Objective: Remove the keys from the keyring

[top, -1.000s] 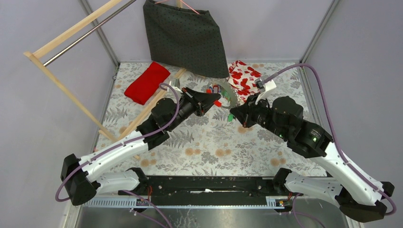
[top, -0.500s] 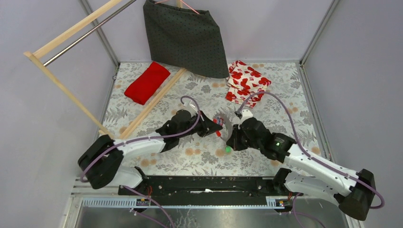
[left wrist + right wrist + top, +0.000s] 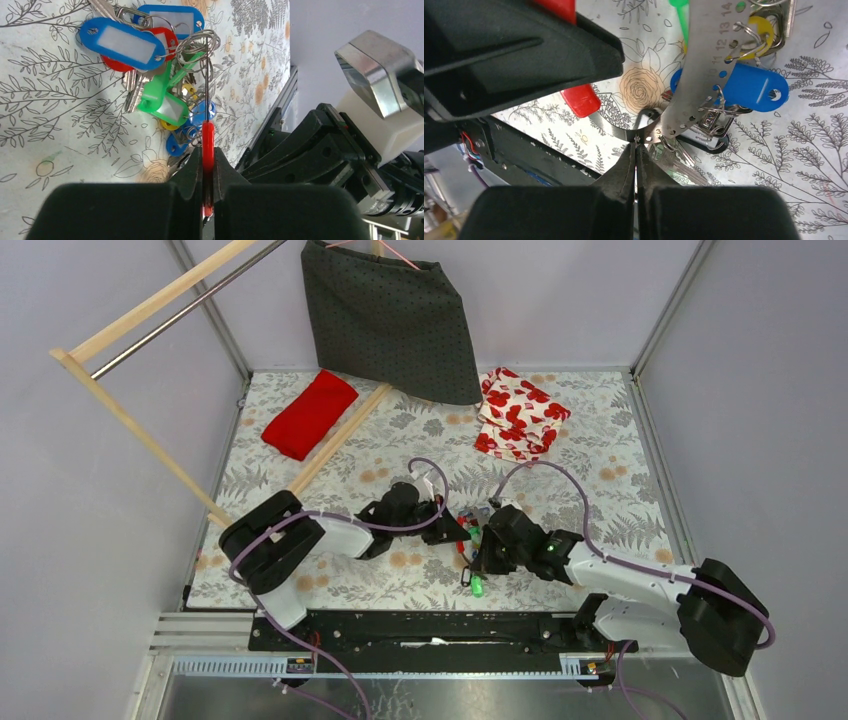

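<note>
left tool [image 3: 207, 161]: fingers pressed onto the red section [image 3: 208, 134] of the keyring [image 3: 702, 65], pinching it edge-on.
right tool [image 3: 635, 150]: fingers closed to a point, nipping the ring's rim at about 7 o'clock of the band. The two tools face each other tip to tip, very close, with the ring between them.

Ring location: in the top view it is at roughly 6 o'clock from the counter [image 3: 600, 440] centre, near the front edge. It stands on edge. The right wrist view shows a flat metal band with punched holes and stamped numbers.

What the ring carries: the keys [image 3: 150, 65], all threaded on through small split rings.
- Left wrist view: two blue tags with white labels at 11–12 o'clock of the frame, with a red one under them. A green tag [image 3: 167, 102] sits mid-bunch with bare metal blades beside it, and yellow and blue bits below.
- Right wrist view: blue tag [image 3: 751, 86] at 3 o'clock of the band, yellow tag [image 3: 762, 27] at 1 o'clock.

The bunch looks to rest on the counter.

Elsewhere on the counter: red cloth [image 3: 310, 412] at 10 o'clock, floral cloth [image 3: 520, 410] at 1 o'clock, dark skirt [image 3: 390, 320] hanging at 12 o'clock.
</note>
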Robot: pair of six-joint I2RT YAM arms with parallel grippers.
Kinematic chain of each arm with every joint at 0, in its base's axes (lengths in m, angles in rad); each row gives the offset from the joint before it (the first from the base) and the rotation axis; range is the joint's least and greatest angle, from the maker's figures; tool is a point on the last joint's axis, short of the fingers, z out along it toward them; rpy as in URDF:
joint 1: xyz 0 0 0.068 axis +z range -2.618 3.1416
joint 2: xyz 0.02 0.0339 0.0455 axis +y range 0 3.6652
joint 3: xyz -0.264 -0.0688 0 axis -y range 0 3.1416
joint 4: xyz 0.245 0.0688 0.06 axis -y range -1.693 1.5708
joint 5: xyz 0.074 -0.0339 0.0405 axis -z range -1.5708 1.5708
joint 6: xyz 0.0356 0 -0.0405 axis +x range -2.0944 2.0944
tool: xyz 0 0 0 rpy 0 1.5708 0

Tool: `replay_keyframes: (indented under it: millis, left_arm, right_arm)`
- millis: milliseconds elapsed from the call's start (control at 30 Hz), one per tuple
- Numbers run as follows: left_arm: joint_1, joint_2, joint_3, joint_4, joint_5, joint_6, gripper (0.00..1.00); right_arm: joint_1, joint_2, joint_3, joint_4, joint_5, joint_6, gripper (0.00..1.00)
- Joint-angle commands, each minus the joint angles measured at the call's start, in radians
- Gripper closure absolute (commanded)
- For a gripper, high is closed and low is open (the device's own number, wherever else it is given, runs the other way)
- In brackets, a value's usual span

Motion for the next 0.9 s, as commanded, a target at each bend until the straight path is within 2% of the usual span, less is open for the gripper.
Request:
replay_keyframes:
  millis: [0,233,467,700,867]
  left_arm:
    - [0.002,0.019,0.041,0.048,0.115,0.073,0.93]
    - [0.03,0.0,0.058,-0.055,0.105,0.147,0.68]
    - [0.051,-0.079,0.028,-0.119,0.077,0.205,0.51]
    - [0.045,-0.209,-0.069,-0.125,0.034,0.275,0.48]
    - [-0.049,-0.279,-0.144,-0.097,-0.087,0.38,0.56]
  right_arm:
    - [-0.041,0.028,-0.015,0.138,0.028,0.128,1.0]
    - [-0.115,0.044,-0.024,0.168,-0.043,0.185,1.0]
    - [-0.178,0.058,-0.037,0.244,-0.125,0.228,1.0]
    - [-0.227,0.07,-0.026,0.26,-0.185,0.253,1.0]
    - [-0.237,0.089,-0.016,0.271,-0.216,0.268,1.0]
